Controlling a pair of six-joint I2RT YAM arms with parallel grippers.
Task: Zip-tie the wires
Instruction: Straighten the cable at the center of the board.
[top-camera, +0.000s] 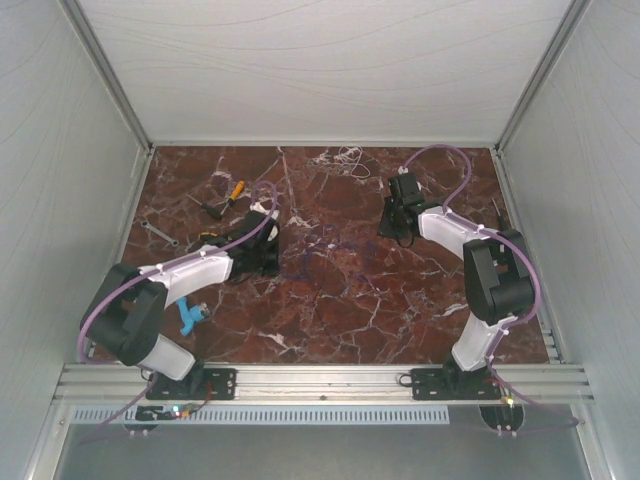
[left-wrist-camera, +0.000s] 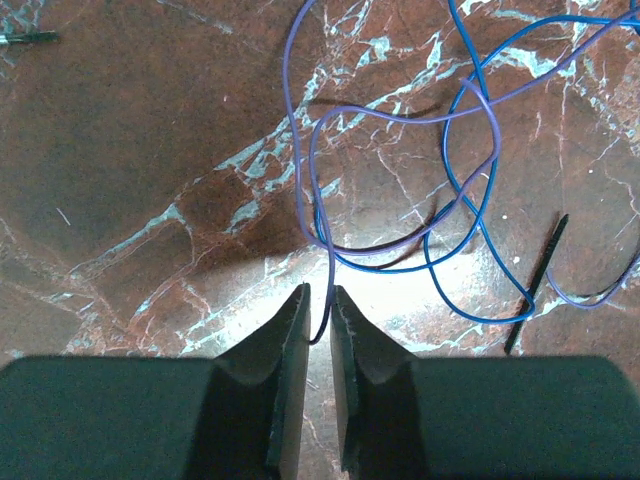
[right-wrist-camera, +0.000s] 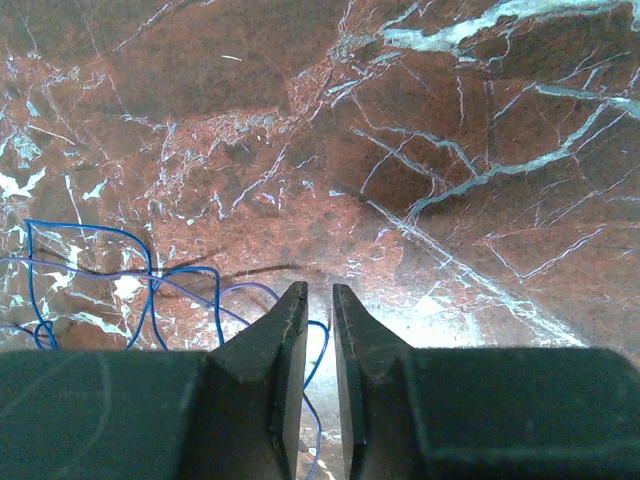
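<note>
The wires (top-camera: 330, 255) are hair-thin blue and purple strands, not whitish, looping loosely on the marble table (top-camera: 330, 320) between the two arms. In the left wrist view a purple strand of the wires (left-wrist-camera: 331, 268) runs down into the narrow gap of my left gripper (left-wrist-camera: 318, 292), whose jaws are slightly open. The zip tie (left-wrist-camera: 535, 285) lies flat, a thin black strip just right of the loops. My right gripper (right-wrist-camera: 320, 290) is nearly closed, low over the table, with a blue loop of the wires (right-wrist-camera: 150, 275) passing under its tips. Both the left gripper (top-camera: 272, 245) and the right gripper (top-camera: 392, 222) flank the wires.
A small whitish wire bundle (top-camera: 350, 157) lies at the back edge. An orange-handled screwdriver (top-camera: 232, 192), a wrench (top-camera: 158, 233) and a blue piece (top-camera: 190, 318) lie at the left. Grey walls enclose the table on three sides.
</note>
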